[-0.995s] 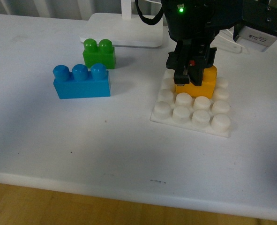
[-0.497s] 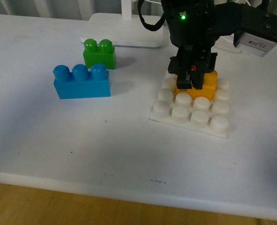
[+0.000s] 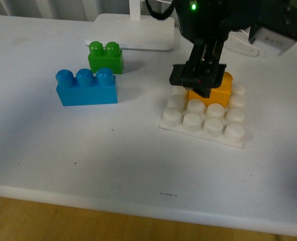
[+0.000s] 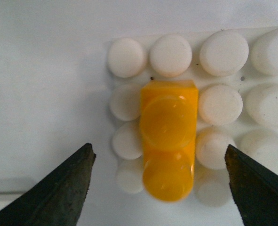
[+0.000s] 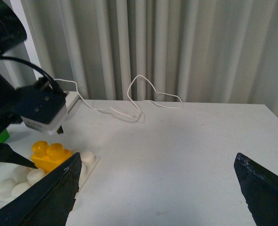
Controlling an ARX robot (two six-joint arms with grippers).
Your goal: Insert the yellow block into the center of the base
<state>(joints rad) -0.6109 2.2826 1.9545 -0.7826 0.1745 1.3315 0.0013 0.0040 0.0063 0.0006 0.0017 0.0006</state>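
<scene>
Yellow block (image 4: 169, 146): seated among the base (image 4: 223, 52) studs, looks inserted.
Left gripper (image 4: 160, 188): released, jaws spread; you only retract.
Right gripper (image 5: 157, 193): spread, empty.

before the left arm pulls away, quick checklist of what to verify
1. Yellow block on the base: ok, it stands on the studs.
2. Block centered: cannot tell; the left wrist view shows one stud column on one side, two on the other.
3. Fully pressed down: cannot tell.
4. Left gripper released: ok, fingers spread wide, clear of the block on both sides.
5. Right gripper out of the way: ok, open, off to the side over bare table.
6. Blue brick and green brick clear of the base: ok.
</scene>
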